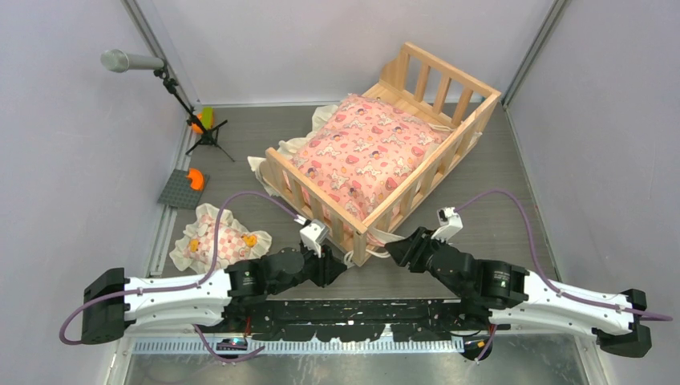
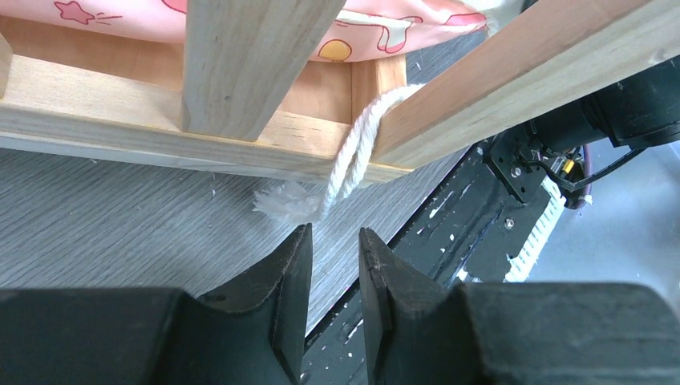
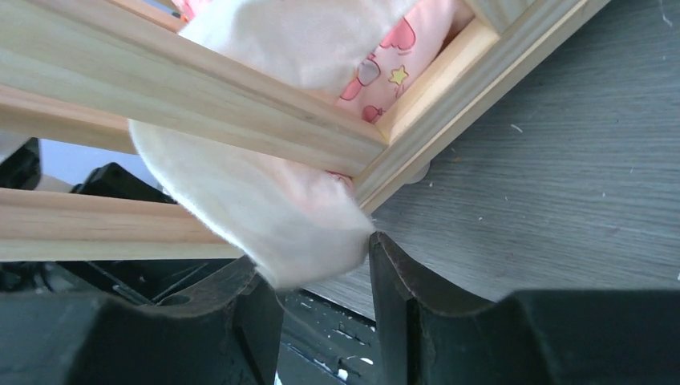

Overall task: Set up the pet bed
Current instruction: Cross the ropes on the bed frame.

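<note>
The pale wooden pet bed (image 1: 314, 192) stands slantwise mid-table with the pink printed cushion (image 1: 365, 152) lying inside it. My left gripper (image 1: 337, 263) is at the bed's near corner, open with a narrow empty gap (image 2: 335, 233). A white cord (image 2: 353, 152) with a frayed tassel (image 2: 285, 200) hangs from the bed rail (image 2: 160, 128) just beyond its tips. My right gripper (image 1: 398, 245) is open at the bed's near right side (image 3: 317, 257). The cushion's cream frill (image 3: 273, 208) hangs out under the rail (image 3: 200, 96) and reaches between its fingertips.
A small frilled pillow (image 1: 218, 241) lies on the table at the left. A microphone on a tripod (image 1: 132, 61), a grey plate with an orange piece (image 1: 183, 188) and an orange-green object (image 1: 200, 120) stand at the far left. Walls close both sides.
</note>
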You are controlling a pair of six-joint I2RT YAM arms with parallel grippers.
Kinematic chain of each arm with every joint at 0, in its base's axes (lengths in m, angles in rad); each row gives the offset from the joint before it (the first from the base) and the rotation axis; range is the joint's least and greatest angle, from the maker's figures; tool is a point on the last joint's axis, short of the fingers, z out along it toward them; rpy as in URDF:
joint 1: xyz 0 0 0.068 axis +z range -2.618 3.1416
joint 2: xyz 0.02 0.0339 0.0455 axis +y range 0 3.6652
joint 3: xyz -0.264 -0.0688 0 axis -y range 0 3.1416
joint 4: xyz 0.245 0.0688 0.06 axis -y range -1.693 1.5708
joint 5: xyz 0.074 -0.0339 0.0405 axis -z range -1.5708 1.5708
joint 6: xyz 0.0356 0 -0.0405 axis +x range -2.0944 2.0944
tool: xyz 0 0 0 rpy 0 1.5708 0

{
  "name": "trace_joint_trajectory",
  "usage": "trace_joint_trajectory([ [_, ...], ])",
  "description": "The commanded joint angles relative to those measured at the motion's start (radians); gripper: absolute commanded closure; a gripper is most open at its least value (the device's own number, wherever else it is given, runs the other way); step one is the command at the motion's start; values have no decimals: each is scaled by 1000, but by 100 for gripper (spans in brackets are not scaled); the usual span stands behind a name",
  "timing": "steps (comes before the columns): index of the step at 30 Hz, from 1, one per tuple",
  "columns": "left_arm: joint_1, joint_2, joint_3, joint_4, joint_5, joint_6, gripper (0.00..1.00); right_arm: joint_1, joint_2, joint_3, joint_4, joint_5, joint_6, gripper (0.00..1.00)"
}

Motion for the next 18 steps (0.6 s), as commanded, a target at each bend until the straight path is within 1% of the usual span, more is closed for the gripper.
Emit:
trace_joint_trajectory([
  [1,-4,-19,-4,2,-27,12,70,2,57,9,34,-4,92,54],
  [6,-3,-14,-4,6,-27,13,70,2,89,5,10,16,171,54],
  [11,-4,0,-3,15,-22,14,70,2,53,-10,-49,60,216,51],
  [18,-3,15,-5,28,-18,18,70,5,-58,-115,132,-38,182,50],
])
